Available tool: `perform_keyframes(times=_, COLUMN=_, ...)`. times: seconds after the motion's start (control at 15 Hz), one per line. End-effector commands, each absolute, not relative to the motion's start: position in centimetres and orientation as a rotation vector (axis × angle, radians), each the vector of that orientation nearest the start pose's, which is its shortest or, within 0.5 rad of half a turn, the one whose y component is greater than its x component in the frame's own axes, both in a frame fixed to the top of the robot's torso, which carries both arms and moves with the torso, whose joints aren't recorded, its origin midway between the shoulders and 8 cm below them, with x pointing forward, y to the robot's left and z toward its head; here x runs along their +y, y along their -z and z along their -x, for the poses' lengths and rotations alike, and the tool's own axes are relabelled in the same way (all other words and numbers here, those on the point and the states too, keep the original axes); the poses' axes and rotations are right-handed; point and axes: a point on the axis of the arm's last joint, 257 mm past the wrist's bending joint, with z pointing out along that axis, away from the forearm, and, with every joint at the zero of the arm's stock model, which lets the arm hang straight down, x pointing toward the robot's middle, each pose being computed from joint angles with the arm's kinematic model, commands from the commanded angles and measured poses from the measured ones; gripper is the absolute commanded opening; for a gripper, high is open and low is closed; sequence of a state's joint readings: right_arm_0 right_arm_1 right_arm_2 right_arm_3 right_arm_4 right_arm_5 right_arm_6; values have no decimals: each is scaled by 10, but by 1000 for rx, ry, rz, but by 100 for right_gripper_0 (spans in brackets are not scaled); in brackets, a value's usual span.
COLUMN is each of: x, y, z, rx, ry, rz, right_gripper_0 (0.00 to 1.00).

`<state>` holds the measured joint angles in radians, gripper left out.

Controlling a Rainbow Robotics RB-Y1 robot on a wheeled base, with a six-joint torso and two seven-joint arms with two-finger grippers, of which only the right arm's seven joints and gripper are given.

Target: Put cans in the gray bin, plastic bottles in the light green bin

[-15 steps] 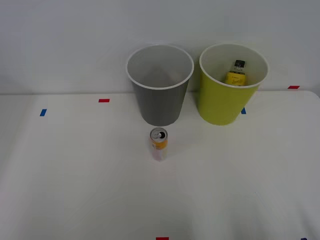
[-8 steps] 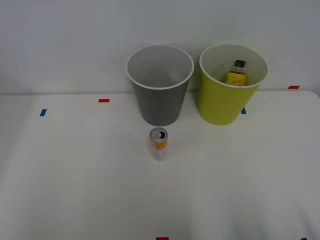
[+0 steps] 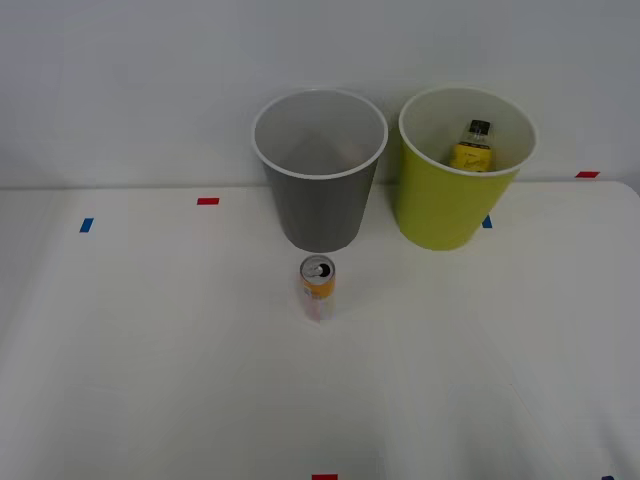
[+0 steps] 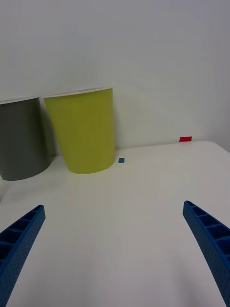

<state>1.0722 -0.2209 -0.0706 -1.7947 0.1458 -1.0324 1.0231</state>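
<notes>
change: nothing moved since earlier frames.
can [image 3: 318,288]: upright on table [image 3: 150,350], before gray bin [image 3: 320,195].
light green bin [image 3: 440,205]: holds yellow-labelled bottle [image 3: 472,147].
my right gripper [image 4: 115,249]: wide open, empty.

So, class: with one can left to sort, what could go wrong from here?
The slim can stands upright just before the gray bin; a clumsy approach by the open right end effector might topple it. The light green bin, holding a yellow-labelled bottle, stands close beside, so a drop could miss.
</notes>
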Motion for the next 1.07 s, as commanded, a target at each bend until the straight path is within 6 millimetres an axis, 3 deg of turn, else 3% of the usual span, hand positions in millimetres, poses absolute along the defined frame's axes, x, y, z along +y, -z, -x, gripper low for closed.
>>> perform_keyframes(times=0.07, x=-325, y=230, z=-171, rx=1402, ry=-114, rz=-37, right_gripper_0=100)
perform_keyframes(times=1.07, x=-325, y=230, z=-171, rx=1402, ry=-114, rz=-37, right_gripper_0=100)
